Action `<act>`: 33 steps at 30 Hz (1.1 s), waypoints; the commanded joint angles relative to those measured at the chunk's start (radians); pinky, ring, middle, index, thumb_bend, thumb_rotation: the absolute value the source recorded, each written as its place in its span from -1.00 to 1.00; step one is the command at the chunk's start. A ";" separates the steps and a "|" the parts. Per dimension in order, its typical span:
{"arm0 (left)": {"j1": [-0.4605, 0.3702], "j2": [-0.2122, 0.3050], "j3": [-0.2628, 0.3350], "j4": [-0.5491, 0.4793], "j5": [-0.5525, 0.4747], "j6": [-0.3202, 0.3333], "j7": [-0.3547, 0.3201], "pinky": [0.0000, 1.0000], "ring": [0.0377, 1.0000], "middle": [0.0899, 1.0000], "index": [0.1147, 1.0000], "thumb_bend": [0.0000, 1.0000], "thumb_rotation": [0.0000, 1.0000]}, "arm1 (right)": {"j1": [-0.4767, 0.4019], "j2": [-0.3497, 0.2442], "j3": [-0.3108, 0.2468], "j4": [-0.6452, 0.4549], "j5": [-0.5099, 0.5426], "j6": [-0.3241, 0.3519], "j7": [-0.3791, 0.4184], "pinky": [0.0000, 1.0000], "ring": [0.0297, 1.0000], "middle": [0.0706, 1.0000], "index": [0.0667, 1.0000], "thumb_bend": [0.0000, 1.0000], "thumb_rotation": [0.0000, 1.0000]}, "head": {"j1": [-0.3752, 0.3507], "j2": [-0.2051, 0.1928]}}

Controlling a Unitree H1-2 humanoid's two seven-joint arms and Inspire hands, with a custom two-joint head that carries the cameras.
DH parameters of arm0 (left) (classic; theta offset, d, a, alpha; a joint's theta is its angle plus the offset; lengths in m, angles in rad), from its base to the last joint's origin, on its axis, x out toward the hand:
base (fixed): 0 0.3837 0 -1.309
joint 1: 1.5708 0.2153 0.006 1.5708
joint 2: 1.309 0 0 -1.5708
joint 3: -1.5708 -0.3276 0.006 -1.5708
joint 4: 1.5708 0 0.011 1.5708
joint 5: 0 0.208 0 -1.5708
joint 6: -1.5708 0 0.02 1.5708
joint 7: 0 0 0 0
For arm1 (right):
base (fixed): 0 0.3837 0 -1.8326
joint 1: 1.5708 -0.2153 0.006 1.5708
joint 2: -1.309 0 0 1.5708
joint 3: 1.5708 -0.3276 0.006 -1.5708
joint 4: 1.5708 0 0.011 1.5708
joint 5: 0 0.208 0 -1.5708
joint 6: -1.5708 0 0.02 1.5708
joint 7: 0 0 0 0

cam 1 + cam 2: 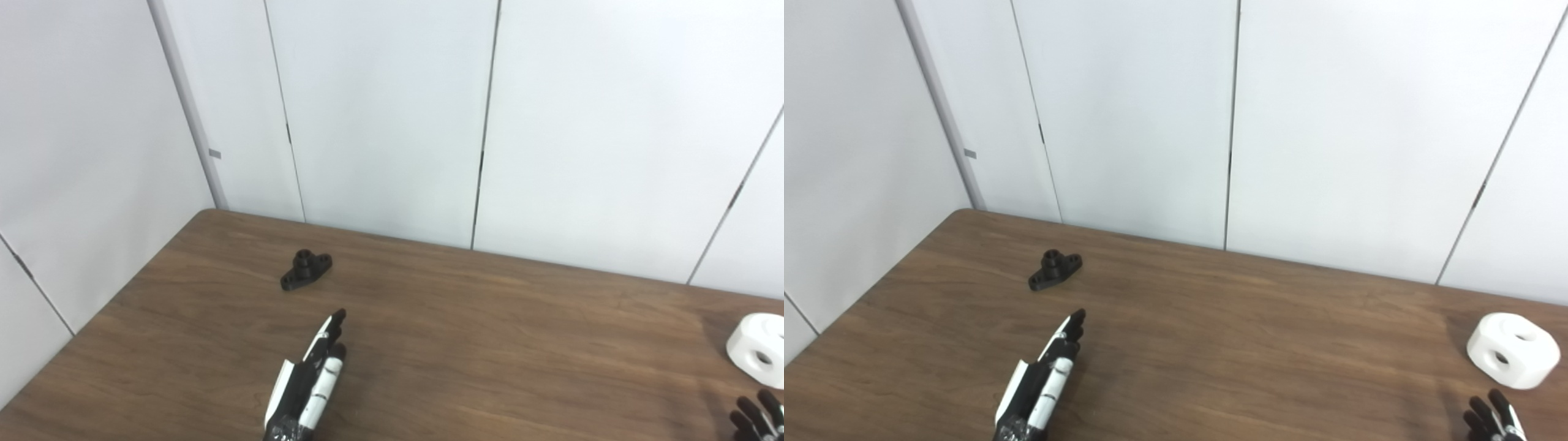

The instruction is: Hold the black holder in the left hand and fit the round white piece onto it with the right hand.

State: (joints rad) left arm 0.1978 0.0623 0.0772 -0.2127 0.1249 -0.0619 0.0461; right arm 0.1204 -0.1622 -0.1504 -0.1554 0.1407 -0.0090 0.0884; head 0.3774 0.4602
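Early reach, nothing grasped yet. Black holder [305, 269] lying flat on the brown wood counter [490, 343], left of centre, apart from everything. Left robot hand [312, 380] at lower centre-left, fingers stretched straight toward it, empty. Round white piece [1513, 349] at far right edge. Right robot hand [1494, 419] barely showing in the lower right corner, fingertips spread, empty, just below that piece. Next, likely: closing on the holder's low flanges, lifting cleanly. Behind, plain white panelled walls meeting at upper left.
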 commanded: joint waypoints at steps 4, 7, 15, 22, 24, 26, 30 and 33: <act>-0.010 0.001 -0.002 -0.140 0.190 0.138 0.041 1.00 1.00 0.98 0.87 0.38 -0.15 | -0.010 -0.011 -0.007 -0.014 0.008 -0.004 0.000 1.00 0.89 0.88 0.90 0.20 1.00 | 0.003 0.021; -0.050 0.043 0.004 -0.195 0.262 0.245 0.011 1.00 1.00 1.00 0.87 0.51 -0.25 | -0.011 -0.009 -0.008 -0.017 0.007 0.001 -0.004 0.95 0.87 0.87 0.89 0.22 1.00 | 0.004 0.030; -0.158 0.154 0.035 -0.193 0.424 0.394 0.002 1.00 1.00 0.96 0.74 0.67 -0.26 | -0.016 -0.013 -0.006 -0.013 -0.005 0.004 -0.008 0.97 0.90 0.87 0.88 0.31 1.00 | 0.000 0.034; -0.244 0.240 0.067 -0.104 0.508 0.444 0.021 1.00 1.00 0.90 0.65 0.75 -0.21 | -0.021 -0.009 -0.004 -0.010 -0.006 0.006 -0.012 1.00 0.92 0.88 0.89 0.38 1.00 | -0.004 0.036; -0.272 0.262 0.071 -0.074 0.525 0.456 0.025 1.00 1.00 0.90 0.63 0.76 -0.21 | -0.021 -0.009 -0.003 -0.013 -0.003 0.007 -0.009 1.00 0.93 0.89 0.90 0.38 1.00 | -0.005 0.035; -0.302 0.286 0.069 -0.038 0.554 0.465 0.034 1.00 1.00 0.90 0.61 0.77 -0.20 | -0.022 -0.008 -0.002 -0.013 -0.008 0.004 -0.012 1.00 0.93 0.90 0.91 0.39 1.00 | -0.004 0.036; -0.358 0.328 0.054 0.035 0.624 0.484 0.059 1.00 1.00 0.87 0.57 0.79 -0.18 | -0.023 -0.006 -0.002 -0.014 -0.003 0.006 -0.012 1.00 0.94 0.91 0.93 0.42 1.00 | -0.005 0.036; -0.399 0.350 0.047 0.088 0.656 0.501 0.067 1.00 1.00 0.88 0.55 0.78 -0.17 | -0.022 -0.004 -0.003 -0.022 0.002 0.015 -0.013 1.00 0.96 0.92 0.93 0.44 1.00 | -0.005 0.035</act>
State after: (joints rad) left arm -0.1555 0.3808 0.1235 -0.1224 0.7479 0.4326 0.0798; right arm 0.1159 -0.1628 -0.1518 -0.1569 0.1355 0.0011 0.0771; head 0.3712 0.4955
